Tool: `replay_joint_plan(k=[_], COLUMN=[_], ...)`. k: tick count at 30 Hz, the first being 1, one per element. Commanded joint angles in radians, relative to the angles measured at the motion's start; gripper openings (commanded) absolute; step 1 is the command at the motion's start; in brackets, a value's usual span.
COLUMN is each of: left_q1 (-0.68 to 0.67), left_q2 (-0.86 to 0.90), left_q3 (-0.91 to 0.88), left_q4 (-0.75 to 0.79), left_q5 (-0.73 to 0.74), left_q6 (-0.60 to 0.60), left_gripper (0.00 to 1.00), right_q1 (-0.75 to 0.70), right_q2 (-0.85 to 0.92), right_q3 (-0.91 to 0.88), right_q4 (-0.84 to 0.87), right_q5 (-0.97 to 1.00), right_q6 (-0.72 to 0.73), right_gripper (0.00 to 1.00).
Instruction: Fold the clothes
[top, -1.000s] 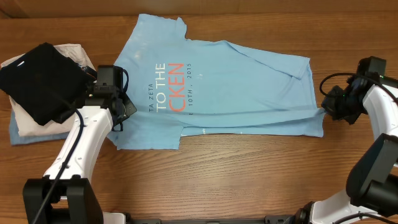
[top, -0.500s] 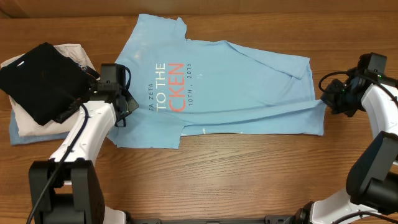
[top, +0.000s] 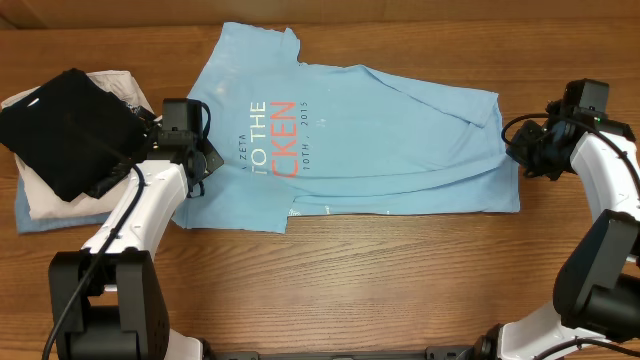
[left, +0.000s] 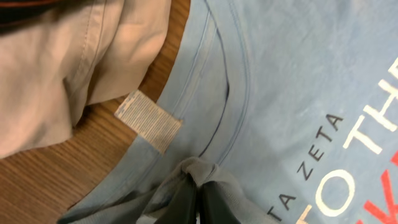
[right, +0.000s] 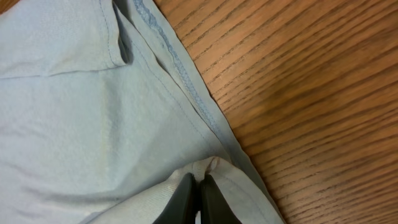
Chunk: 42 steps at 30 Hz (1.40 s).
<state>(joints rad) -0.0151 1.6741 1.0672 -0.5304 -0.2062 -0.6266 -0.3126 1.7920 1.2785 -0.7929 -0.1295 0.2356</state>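
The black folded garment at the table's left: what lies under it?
Under the black folded garment lies a cream folded garment, on a pale blue cloth. Their covered middles cannot be seen.

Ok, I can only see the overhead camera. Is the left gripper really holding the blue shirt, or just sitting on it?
Observer: Holding. In the left wrist view the left gripper is shut on a pinched-up bunch of the blue shirt, right by the collar.
Operator: And the right one?
Observer: Same. The right gripper is shut on a fold of shirt by the stitched hem, close to the bare table.
Operator: Is there anything white near the collar?
Observer: Yes, a small white label sticks out at the collar's edge, near the beige garment.
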Motion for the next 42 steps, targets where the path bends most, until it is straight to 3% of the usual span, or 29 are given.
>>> replay_joint_plan(k=[1, 18, 34, 38, 42], left_q1=[0.009, 0.009, 0.009, 0.009, 0.009], left_q2=[0.006, 0.01, 0.118, 0.121, 0.121], left_q3=[-0.004, -0.004, -0.004, -0.004, -0.004], left_q4=[0.016, 0.088, 0.222, 0.249, 0.251], left_q5=[-0.014, -0.064, -0.09, -0.085, -0.085], left_q6=[-0.01, -0.01, -0.009, -0.009, -0.009], left_gripper=[0.04, 0.04, 0.04, 0.11, 0.08], right_q1=[0.003, 0.003, 0.003, 0.003, 0.003], right_q2=[0.016, 0.09, 0.095, 0.113, 0.142], right_q3=[-0.005, -0.005, -0.006, -0.006, -0.006], right_q4=[0.008, 0.1, 0.123, 0.123, 0.122], right_q5=[0.029, 0.039, 0.039, 0.039, 0.038], right_q6=[-0.004, -0.004, -0.004, -0.004, -0.004], right_gripper=[0.04, 0.04, 0.04, 0.04, 0.04])
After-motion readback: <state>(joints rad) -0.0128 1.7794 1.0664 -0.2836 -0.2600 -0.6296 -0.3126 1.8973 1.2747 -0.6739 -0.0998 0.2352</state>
